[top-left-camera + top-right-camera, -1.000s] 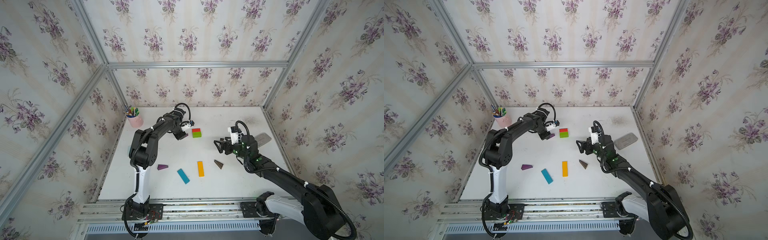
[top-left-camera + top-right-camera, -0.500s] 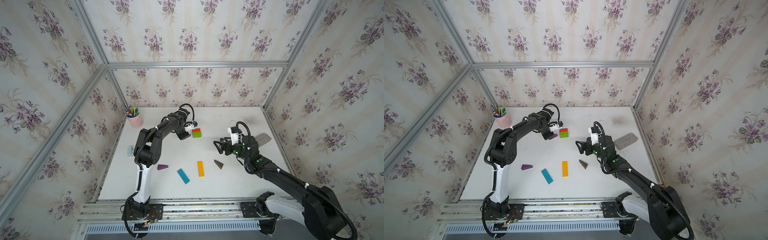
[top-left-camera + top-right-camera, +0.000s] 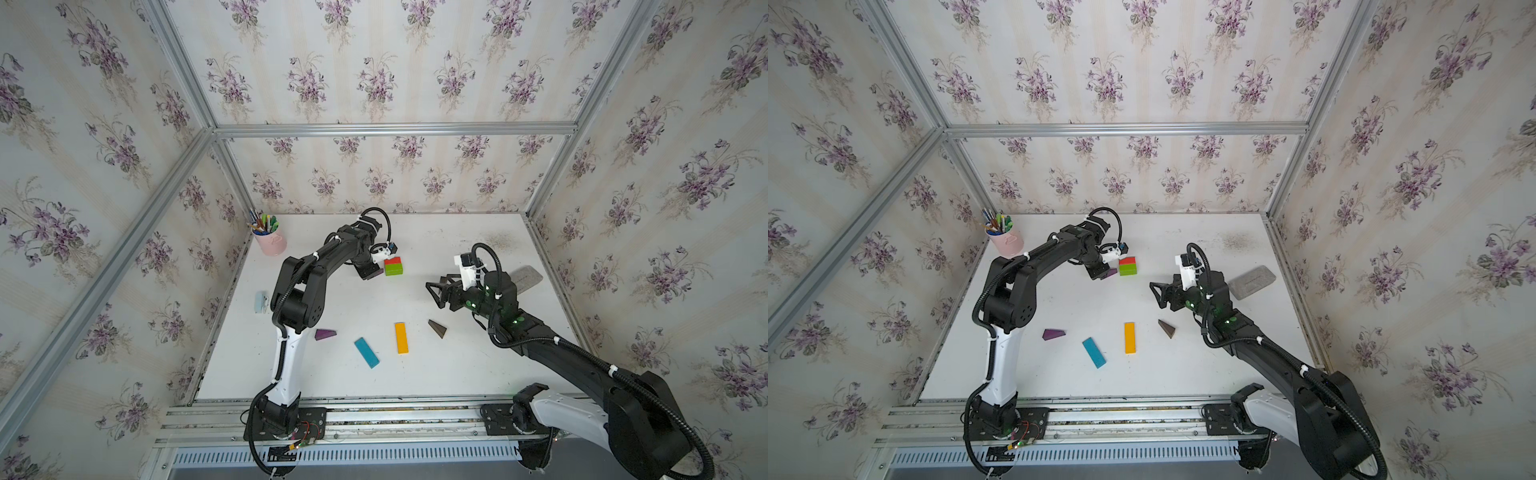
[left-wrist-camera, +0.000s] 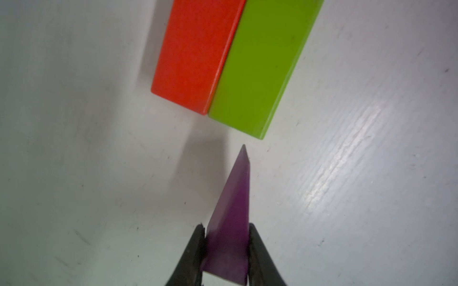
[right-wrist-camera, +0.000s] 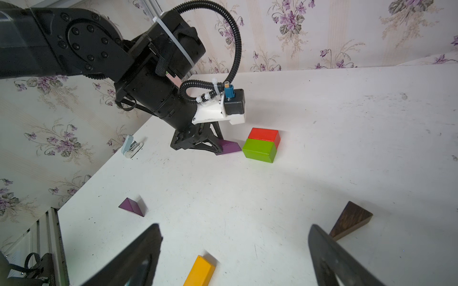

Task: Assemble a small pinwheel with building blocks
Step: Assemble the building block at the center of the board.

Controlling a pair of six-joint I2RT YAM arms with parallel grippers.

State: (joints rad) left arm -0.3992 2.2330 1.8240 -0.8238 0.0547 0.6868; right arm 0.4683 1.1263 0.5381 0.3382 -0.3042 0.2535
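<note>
Purple wedge (image 4: 235,193): held by its thick end in the left gripper (image 4: 226,229), low over the table, thin tip leading.
Wedge to hub: the tip points at the near corner of the green block (image 4: 262,66) and stops just short, with a sliver of white table between them.
Long axis: it runs straight out from the jaws toward the green block's short end, a little skewed to that block's length.
Hub: the red block (image 4: 195,54) and the green block lie flat, side by side, long faces touching.
Left jaws: narrow, clamped on the wedge's two flat sides.
Right gripper (image 5: 234,231): jaws wide and empty, hovering well apart from the hub and facing it.
Nearer arm: the left, by far. The wedge likely needs squaring up and a short advance to meet the hub.
Loose pieces: a second purple wedge (image 3: 325,333), a blue bar (image 3: 366,352), an orange bar (image 3: 401,338) and a brown wedge (image 3: 437,328) lie apart toward the front. I see only one brown wedge.
Surface: white table (image 3: 457,374), scuffed and glossy in streaks. It is probably slick, so a nudge may shift the hub.
Room: flowered wallpaper in metal framing on three sides, a pink cup of pens (image 3: 272,243) in the back corner, a grey pad (image 3: 525,276) by the right wall and a pale blue clip (image 3: 261,301) at the left edge.
</note>
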